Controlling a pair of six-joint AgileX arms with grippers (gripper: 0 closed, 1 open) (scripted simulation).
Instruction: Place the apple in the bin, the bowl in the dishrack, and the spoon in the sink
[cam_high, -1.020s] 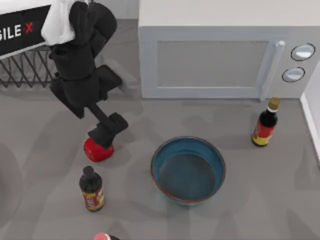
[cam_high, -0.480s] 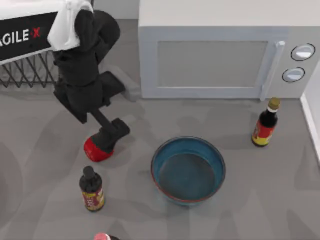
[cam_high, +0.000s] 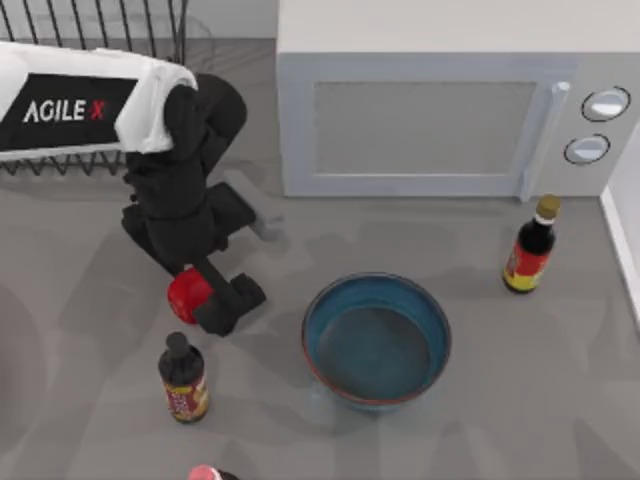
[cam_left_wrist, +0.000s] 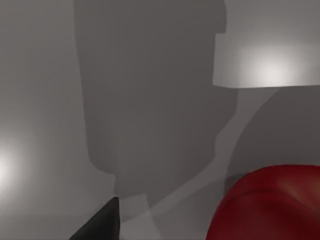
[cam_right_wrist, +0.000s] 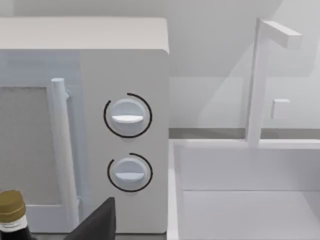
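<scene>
The red apple (cam_high: 185, 293) sits left of the middle of the table, with my left gripper (cam_high: 212, 300) open at it. In the left wrist view the apple (cam_left_wrist: 272, 205) shows close up beside a dark finger (cam_left_wrist: 102, 225). The blue-teal bowl (cam_high: 376, 345) with its reddish-brown rim stands empty to the right of them. The wire dishrack (cam_high: 60, 25) stands at the back left, partly behind my left arm. A white sink (cam_right_wrist: 240, 200) lies beside the microwave. My right gripper (cam_right_wrist: 97, 225) is parked near the microwave's dials. The spoon and the bin are out of view.
A white microwave (cam_high: 440, 110) takes up the back. A dark sauce bottle (cam_high: 183, 378) stands just in front of the apple, another bottle (cam_high: 529, 250) at the right, and a pink-capped bottle (cam_high: 205, 473) at the front edge. A white faucet (cam_right_wrist: 260, 80) rises behind the sink.
My left arm has swung so its forearm lies across the back left. The gripper is still open at the apple, which has not moved.
</scene>
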